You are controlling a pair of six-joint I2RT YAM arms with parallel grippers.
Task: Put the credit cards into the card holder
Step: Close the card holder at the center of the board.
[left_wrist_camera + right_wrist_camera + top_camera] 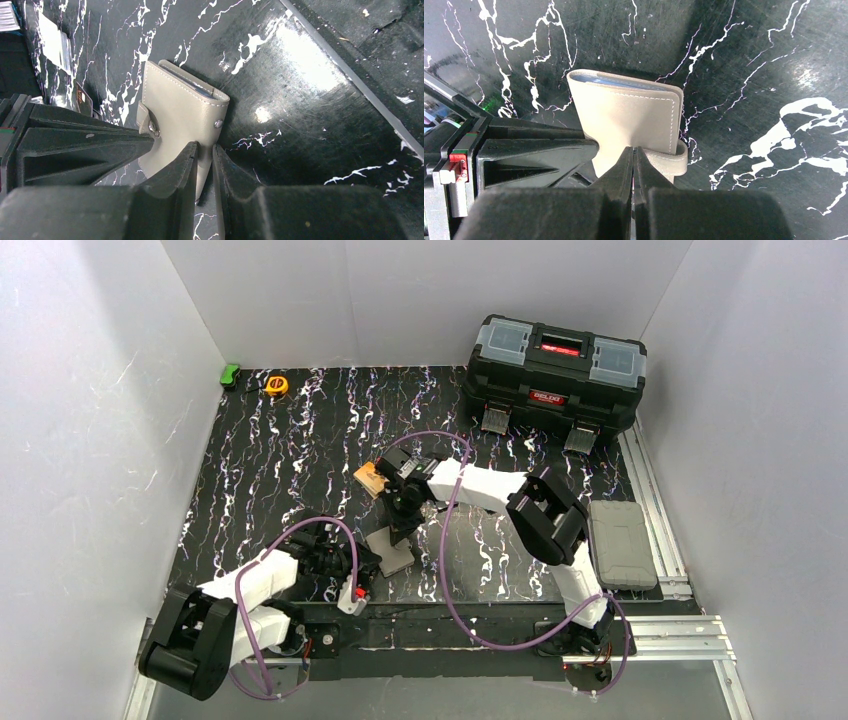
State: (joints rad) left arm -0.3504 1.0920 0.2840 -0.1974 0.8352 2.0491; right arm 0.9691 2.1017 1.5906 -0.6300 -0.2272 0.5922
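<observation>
so the card holder point(392, 552) lies on the mat point(290, 470) near the front middle, small block point(369, 478) a bit behind it, toolbox point(553, 370) back right, flat case point(621, 543) just inside the mat's right edge, tape measure point(277, 385) way back left

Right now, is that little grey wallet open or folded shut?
Folded shut: the card holder shows its covers together, stitched outside showing. Tab snapped? Cannot tell.
</observation>
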